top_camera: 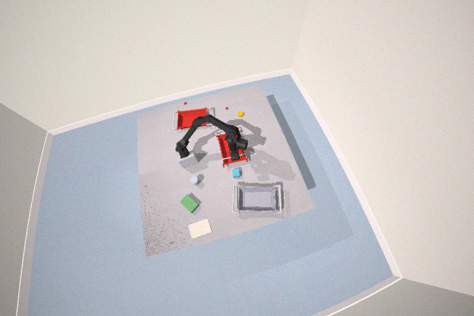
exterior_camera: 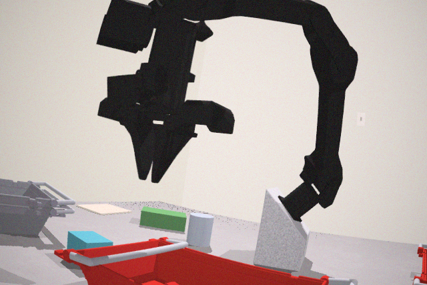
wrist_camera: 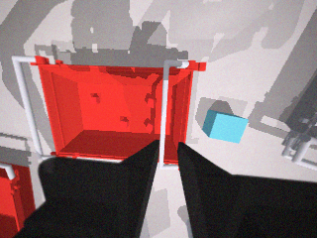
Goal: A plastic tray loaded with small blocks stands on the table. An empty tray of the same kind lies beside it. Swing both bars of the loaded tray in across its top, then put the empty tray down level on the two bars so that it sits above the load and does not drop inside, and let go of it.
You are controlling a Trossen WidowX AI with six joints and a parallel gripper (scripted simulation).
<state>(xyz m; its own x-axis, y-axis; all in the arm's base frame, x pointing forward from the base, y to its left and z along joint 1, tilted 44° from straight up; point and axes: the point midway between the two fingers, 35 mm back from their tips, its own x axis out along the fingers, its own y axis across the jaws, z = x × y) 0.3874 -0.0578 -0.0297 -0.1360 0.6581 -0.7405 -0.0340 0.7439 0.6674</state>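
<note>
The loaded red tray [top_camera: 226, 148] [exterior_camera: 224, 264] [wrist_camera: 64, 109] stands mid-table with small red blocks [wrist_camera: 95, 97] inside. Its bar [exterior_camera: 137, 255] [wrist_camera: 163, 109] at the cyan block's end lies in across the top. Its other bar [wrist_camera: 28, 106] [exterior_camera: 339, 280] is out past the far end. A second red tray [top_camera: 185, 119] [wrist_camera: 15, 198] stands near the table's back edge, with no load visible. My gripper [exterior_camera: 149, 180] [wrist_camera: 168, 145] is empty, its fingers slightly apart, above the loaded tray's swung-in bar and clear of it.
A grey tray [top_camera: 257, 212] [exterior_camera: 21, 219] stands beyond the cyan block [top_camera: 235, 172] [exterior_camera: 89, 238] [wrist_camera: 225, 127]. A pale cylinder [top_camera: 194, 180] [exterior_camera: 200, 229], a green block [top_camera: 189, 203] [exterior_camera: 163, 219] and a beige plate [top_camera: 199, 228] [exterior_camera: 103, 208] are also on the table.
</note>
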